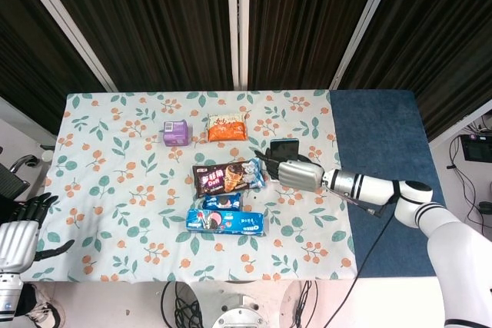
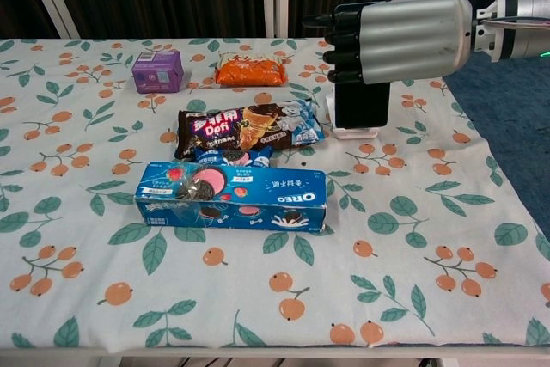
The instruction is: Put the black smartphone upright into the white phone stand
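The black smartphone point(image 2: 361, 105) stands upright in the white phone stand point(image 2: 354, 133) at the right of the flowered cloth; in the head view the smartphone point(image 1: 284, 147) shows just beyond my right hand point(image 1: 296, 173). In the chest view that right hand point(image 2: 400, 36) hangs in front of the phone's top and hides it. Its dark fingertips point(image 2: 341, 40) point left and bend inward. Whether they touch the phone is not visible. My left hand point(image 1: 23, 228) sits off the table's near left corner, fingers apart, holding nothing.
Left of the stand lie a dark snack bag point(image 2: 245, 129), a small Oreo pack point(image 2: 230, 156) and a blue Oreo box point(image 2: 232, 197). Further back are an orange bag point(image 2: 249, 69) and a purple box point(image 2: 158, 70). A blue cloth point(image 1: 377, 159) covers the table's right side.
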Tool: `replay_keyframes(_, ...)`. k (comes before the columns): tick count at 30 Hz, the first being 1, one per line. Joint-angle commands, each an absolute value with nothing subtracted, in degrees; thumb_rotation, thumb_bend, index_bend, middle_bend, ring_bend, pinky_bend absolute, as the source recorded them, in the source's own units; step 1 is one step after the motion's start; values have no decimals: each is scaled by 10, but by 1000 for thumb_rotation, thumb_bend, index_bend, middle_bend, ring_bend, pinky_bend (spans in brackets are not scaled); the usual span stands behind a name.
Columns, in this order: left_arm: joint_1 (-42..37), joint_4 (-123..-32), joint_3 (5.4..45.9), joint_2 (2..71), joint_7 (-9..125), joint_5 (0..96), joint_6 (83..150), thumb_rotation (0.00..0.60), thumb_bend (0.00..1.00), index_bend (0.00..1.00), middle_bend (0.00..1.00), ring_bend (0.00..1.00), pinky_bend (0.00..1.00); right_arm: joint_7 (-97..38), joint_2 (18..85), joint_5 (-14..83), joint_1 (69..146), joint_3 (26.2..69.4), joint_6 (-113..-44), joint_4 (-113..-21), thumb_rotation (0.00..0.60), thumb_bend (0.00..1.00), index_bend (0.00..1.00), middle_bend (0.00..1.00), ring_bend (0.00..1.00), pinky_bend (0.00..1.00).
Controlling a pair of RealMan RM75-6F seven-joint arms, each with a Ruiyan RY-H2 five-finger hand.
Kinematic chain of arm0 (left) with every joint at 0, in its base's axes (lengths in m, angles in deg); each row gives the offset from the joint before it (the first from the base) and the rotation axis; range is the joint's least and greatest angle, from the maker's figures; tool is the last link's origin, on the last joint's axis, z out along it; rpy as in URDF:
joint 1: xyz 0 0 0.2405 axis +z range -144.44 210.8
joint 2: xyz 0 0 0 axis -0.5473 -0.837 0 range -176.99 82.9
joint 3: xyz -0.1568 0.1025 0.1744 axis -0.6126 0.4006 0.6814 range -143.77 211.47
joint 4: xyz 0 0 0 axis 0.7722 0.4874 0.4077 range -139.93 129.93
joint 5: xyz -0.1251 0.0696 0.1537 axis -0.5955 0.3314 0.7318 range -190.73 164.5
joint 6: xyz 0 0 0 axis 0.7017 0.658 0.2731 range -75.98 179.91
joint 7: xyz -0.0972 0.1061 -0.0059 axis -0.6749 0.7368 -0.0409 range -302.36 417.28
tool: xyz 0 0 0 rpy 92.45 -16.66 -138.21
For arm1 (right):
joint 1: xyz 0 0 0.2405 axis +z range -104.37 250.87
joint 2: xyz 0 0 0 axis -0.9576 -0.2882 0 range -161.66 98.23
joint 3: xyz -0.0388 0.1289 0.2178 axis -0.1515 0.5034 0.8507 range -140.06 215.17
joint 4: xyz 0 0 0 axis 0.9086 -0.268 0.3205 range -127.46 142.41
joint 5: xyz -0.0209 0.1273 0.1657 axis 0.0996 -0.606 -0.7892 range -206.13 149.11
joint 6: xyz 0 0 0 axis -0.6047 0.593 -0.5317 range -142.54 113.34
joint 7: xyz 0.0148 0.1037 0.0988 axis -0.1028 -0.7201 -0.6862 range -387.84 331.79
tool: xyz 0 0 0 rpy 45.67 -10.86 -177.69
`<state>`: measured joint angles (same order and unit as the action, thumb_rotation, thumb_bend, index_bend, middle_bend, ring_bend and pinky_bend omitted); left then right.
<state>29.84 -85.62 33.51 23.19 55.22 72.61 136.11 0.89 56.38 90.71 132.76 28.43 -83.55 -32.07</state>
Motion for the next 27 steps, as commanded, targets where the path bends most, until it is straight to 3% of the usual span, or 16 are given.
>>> replay_keyframes(1,298,-856,335,232,552,726,1360,441,96,136,113,114,237,8,568,905,1327,284,-836,-316,600,324,504,317,290,0)
replay_keyframes(17,300,-853,335,231,548,725,1360,442,95,136,113,114,237,-3,577,892,1329,278,-834,-307,600,323,488,297,247,0)
replay_keyframes(19,300,-854,335,231,548,725,1360,443,96,136,113,114,237,1,576,890,1330,278,-828,-309,600,316,420,260,192,0)
replay_keyframes(23,299,-853,336,232,550,725,1357,438,95,136,112,114,237,16,572,881,1330,280,-812,-320,600,273,124,141,58,0)
replay_keyframes(25,298,-853,336,232,551,725,1356,442,95,136,113,114,237,21,569,878,1330,279,-803,-328,600,237,29,100,19,0)
replay_keyframes(27,298,-853,336,232,550,725,1356,447,95,136,112,114,237,25,566,875,1330,279,-796,-334,600,210,0,49,0,0)
